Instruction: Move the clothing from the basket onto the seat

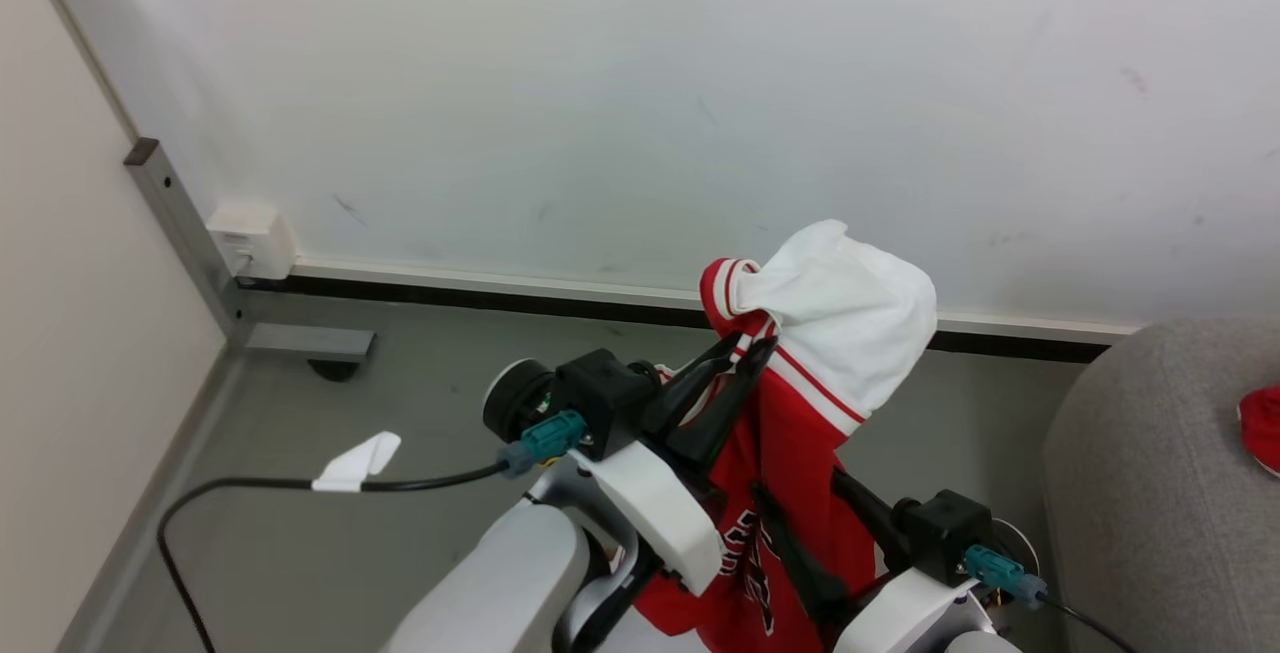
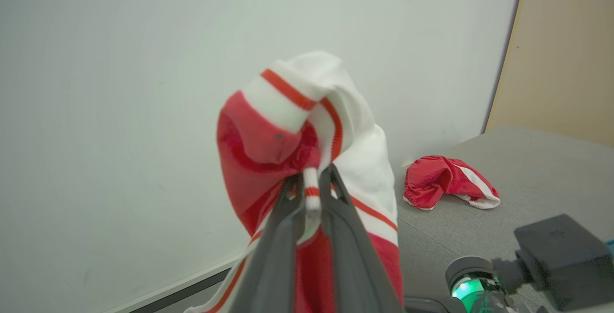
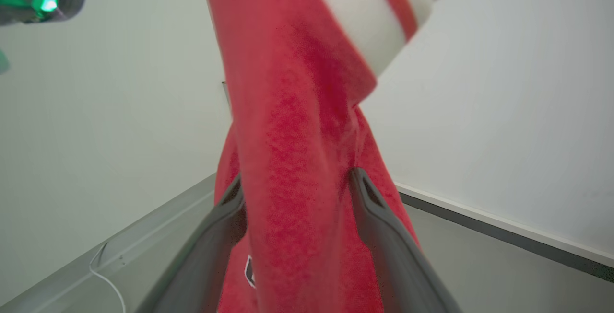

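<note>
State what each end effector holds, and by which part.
The left end effector pinches the red and white jersey by its striped trim band. The right end effector is open, fingers either side of the hanging red fabric, gripping nothing.

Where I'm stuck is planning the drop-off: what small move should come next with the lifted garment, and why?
Probably close the right gripper on the hanging red cloth between its fingers, then open the left gripper. It is shut on the trim of the soft red and white sports garment; the right gripper stands open around the hanging cloth, and a crumpled red garment lies on the seat.
</note>
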Controlling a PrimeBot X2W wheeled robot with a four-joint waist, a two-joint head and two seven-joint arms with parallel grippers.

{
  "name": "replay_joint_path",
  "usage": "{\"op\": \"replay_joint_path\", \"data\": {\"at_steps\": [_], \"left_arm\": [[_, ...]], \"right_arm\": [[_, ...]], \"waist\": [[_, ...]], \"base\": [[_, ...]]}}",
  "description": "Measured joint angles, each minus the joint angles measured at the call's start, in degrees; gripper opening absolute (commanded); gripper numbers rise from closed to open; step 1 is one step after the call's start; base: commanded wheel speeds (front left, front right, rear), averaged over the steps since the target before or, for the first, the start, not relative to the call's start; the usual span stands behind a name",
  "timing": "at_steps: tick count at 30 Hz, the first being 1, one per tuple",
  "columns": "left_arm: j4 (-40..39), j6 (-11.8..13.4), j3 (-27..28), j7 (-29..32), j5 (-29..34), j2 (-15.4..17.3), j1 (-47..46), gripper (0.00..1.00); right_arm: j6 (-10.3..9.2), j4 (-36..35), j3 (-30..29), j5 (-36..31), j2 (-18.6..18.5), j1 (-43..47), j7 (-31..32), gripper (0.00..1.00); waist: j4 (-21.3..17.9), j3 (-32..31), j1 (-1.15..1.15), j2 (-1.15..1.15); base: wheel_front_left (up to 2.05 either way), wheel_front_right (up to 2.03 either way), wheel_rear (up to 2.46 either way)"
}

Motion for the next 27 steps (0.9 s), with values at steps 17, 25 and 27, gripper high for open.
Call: {"op": "replay_joint_path", "data": {"at_steps": [17,25,27], "left_arm": [[-4.85,-0.05,-3.52,0.93,-1.55,-1.09,-0.15,0.0],[-5.0,0.97,-2.72,0.93,-2.0,0.65,0.78,0.0],[-4.8,1.29,-2.49,0.93,-2.1,1.63,1.85,0.0]], "right_arm": [[0.0,8.27,-3.11,-1.75,1.38,-0.49,0.0,0.0],[0.0,3.21,-6.37,-0.86,1.55,-0.47,0.03,0.0],[0.0,1.19,-8.27,-0.14,1.37,-0.31,0.03,0.0]], "waist": [[5.0,-1.11,0.0,0.0],[3.43,-0.68,0.0,0.0],[2.87,-0.54,0.0,0.0]], "base": [[0.0,0.0,0.0],[0.0,0.0,0.0],[0.0,0.0,0.0]]}}
